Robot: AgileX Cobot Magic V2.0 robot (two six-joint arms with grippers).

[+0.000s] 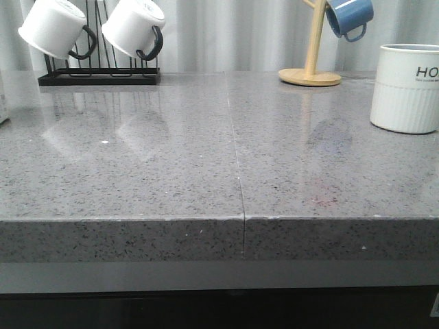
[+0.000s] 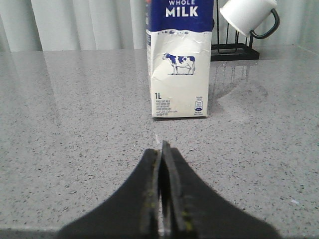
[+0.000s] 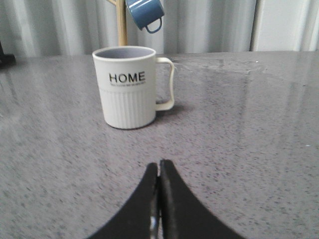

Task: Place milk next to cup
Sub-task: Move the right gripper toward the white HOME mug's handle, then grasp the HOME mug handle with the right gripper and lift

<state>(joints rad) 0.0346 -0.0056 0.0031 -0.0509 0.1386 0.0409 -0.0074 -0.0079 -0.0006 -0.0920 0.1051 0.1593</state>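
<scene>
We see the milk carton upright on the grey bench, facing the closed left claw. The right claw (also closed, empty) faces the HOME mug.

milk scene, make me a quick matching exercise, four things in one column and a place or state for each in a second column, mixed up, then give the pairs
Things:
1. milk
2. cup
3. blue mug
4. left gripper

Places or states:
A. hanging on a wooden stand
B. shut, holding nothing
C. upright on the counter, beside a black mug rack
D. on the counter, HOME printed on it

Pairs: 1-C, 2-D, 3-A, 4-B
</scene>
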